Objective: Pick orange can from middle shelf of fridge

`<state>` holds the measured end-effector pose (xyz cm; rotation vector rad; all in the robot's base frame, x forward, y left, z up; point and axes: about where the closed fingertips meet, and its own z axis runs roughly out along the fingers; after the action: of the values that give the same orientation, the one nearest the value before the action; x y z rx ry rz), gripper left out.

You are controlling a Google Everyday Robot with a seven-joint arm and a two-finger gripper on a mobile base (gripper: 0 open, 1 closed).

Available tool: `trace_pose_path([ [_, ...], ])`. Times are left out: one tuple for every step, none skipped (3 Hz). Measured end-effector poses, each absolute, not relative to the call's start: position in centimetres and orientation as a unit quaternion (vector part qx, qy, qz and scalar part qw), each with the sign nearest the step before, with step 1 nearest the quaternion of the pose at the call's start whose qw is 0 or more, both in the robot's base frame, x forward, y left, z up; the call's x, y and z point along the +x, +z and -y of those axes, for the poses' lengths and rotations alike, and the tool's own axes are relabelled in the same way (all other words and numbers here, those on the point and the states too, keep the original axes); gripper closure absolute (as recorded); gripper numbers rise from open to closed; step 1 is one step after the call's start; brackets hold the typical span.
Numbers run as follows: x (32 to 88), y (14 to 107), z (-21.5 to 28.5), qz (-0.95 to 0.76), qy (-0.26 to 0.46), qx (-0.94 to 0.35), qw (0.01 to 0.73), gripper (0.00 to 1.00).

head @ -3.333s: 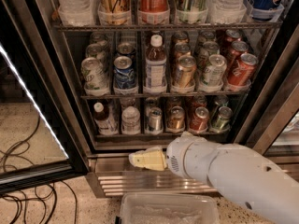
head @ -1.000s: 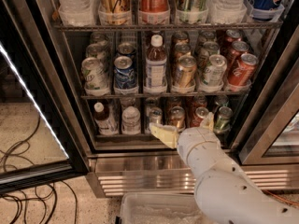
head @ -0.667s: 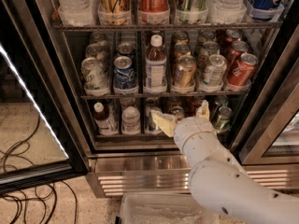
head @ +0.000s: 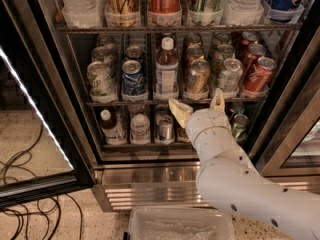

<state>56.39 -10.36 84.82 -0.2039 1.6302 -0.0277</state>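
Note:
The orange can (head: 198, 76) stands upright at the front of the middle shelf (head: 125, 103), in a clear cup holder, right of a labelled bottle (head: 166, 72). My gripper (head: 199, 105) is open and empty. It sits just below and in front of the orange can, at the height of the shelf's front rail. One cream fingertip (head: 179, 112) points up to the can's lower left, the other (head: 217, 100) to its lower right. My white arm hides part of the lower shelf. The fridge (head: 150, 176) has its glass door swung open at the left.
Red cans (head: 258, 74) stand right of the orange can and silver-green cans (head: 100, 79) at the left, with a blue can (head: 132, 77) between. Tall bottles fill the top shelf. A clear plastic bin (head: 180, 224) sits on the floor below. Cables (head: 20, 169) lie at the left.
My gripper has risen from in front of the base grille, past the lower shelf, to the middle shelf's front rail, now under the orange can with its fingers spread upward.

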Motion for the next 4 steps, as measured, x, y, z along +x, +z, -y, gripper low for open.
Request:
trace_pose_path([
  [57.1,86.0,10.9,-0.705,-0.035,-0.083,0.703,0.24],
  [57.9,86.1,11.7,-0.692,-0.052,-0.077,0.716,0.25],
  [60.0,84.9,11.6,-0.69,-0.054,-0.085,0.717,0.29],
  [60.8,84.5,11.6,-0.687,-0.055,-0.087,0.719,0.3],
])
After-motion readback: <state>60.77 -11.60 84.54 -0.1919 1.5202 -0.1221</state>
